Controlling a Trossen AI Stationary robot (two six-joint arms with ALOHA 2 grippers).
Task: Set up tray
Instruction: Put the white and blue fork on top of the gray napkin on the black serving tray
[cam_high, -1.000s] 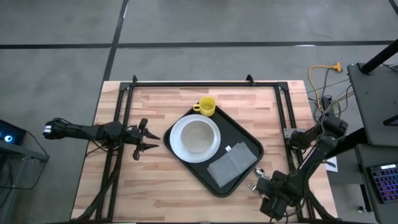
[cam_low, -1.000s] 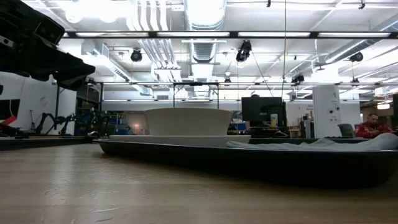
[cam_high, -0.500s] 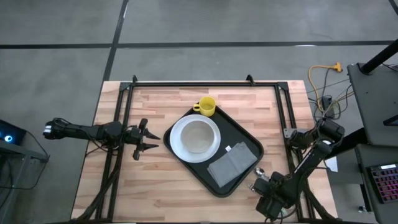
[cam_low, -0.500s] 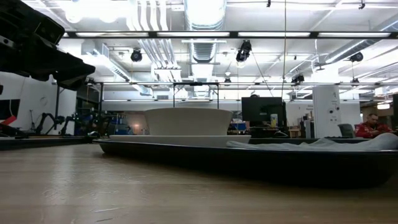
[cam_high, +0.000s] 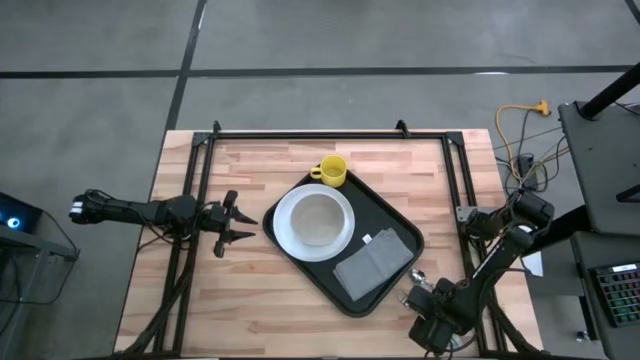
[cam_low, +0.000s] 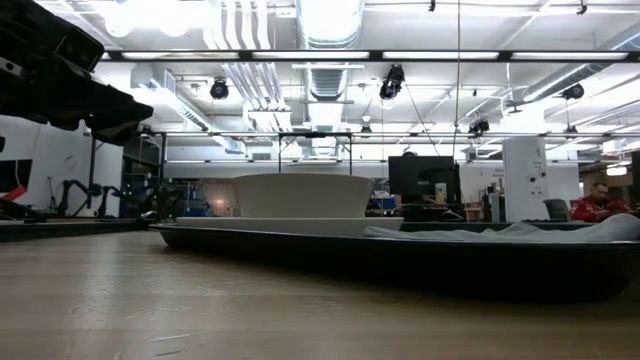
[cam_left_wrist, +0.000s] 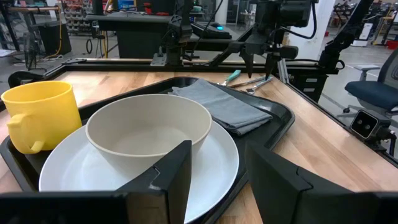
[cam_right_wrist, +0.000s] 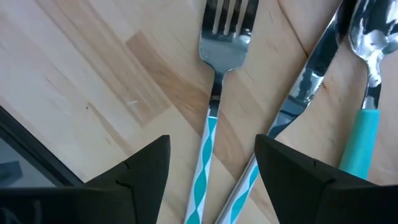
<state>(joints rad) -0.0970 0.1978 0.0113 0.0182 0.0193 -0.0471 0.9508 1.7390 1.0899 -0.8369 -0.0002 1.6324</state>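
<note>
The black tray (cam_high: 395, 215) lies slantwise mid-table. On it stand a white plate (cam_high: 285, 232) with a cream bowl (cam_high: 315, 218), a yellow mug (cam_high: 332, 171) and a folded grey napkin (cam_high: 375, 264). My left gripper (cam_high: 245, 226) hovers open left of the tray, facing the bowl (cam_left_wrist: 149, 134). My right gripper (cam_high: 420, 300) is open above the cutlery near the table's near right corner. The fork (cam_right_wrist: 214, 93) lies between its fingers, with a knife (cam_right_wrist: 298, 106) and a spoon (cam_right_wrist: 367, 68) beside it on the wood.
A black frame rail (cam_high: 300, 135) runs along the table's far edge, with side rails left and right. Bare wood (cam_high: 250, 300) shows near and left of the tray. In the low view the tray's rim (cam_low: 400, 252) spans the middle.
My right arm has shifted only very slightly over the cutlery, then held still. The left arm and the things on the tray have stayed put.
</note>
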